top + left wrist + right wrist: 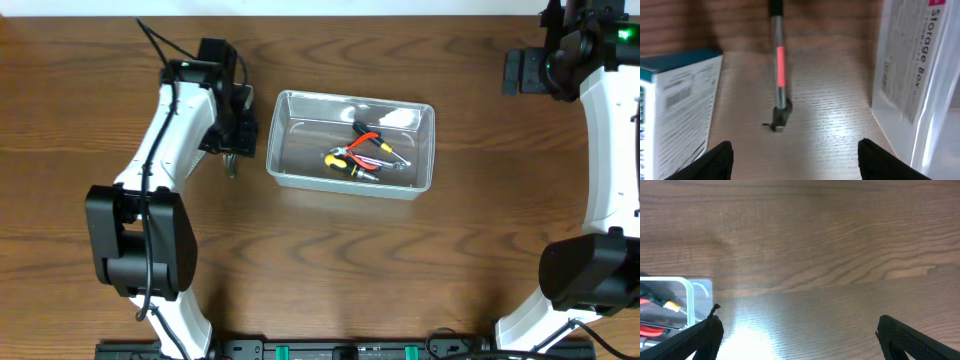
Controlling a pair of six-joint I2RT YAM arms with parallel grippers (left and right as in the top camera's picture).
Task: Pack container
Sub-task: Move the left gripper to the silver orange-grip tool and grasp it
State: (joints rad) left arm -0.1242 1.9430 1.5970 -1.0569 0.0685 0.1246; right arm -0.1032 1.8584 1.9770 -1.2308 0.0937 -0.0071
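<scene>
The clear greyish container stands mid-table and holds red-handled pliers and a yellow-and-black screwdriver. My left gripper hovers just left of it, open and empty. In the left wrist view the open jaws are above a thin metal tool with a red band lying on the table; its tip also shows in the overhead view. The container's labelled wall is to the right. My right gripper is open and empty at the far right, with the container's corner at its left.
A small blue-and-white cardboard box stands just left of the thin tool, close to my left jaw. Bare wooden table lies below the right gripper and along the front.
</scene>
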